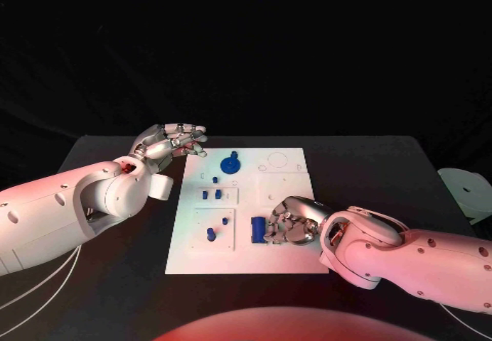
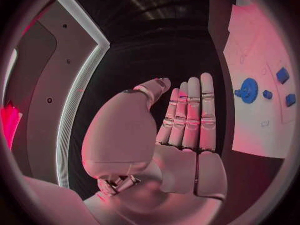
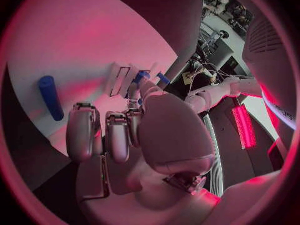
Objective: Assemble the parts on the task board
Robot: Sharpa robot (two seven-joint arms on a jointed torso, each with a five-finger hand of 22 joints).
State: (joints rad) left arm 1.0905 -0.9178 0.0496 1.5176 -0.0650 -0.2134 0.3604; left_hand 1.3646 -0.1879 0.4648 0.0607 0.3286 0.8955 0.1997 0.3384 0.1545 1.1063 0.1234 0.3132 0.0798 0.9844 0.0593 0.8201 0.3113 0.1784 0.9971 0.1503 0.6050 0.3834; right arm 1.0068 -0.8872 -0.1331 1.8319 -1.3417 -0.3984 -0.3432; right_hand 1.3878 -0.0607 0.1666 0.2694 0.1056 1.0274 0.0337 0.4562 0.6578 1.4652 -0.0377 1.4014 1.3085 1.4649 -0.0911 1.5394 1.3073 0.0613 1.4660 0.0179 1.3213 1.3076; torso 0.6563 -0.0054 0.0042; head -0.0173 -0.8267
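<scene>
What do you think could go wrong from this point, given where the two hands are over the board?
The right hand sits low over the task board, beside a blue block; a careless sweep could knock it or the small blue pegs nearby. The left hand, fingers straight and empty, hangs off the board's far corner near the blue gear; reaching in, it could clip it.

From my head camera the room is dark; the task board (image 1: pixel 246 213) is the brightest thing, washed pink-red toward its near edge. Red light tints both arms. My wrist feeds bulge hard at the rim, bending straight edges. A bright strip light (image 2: pixel 78 92) glares in the left wrist view.
</scene>
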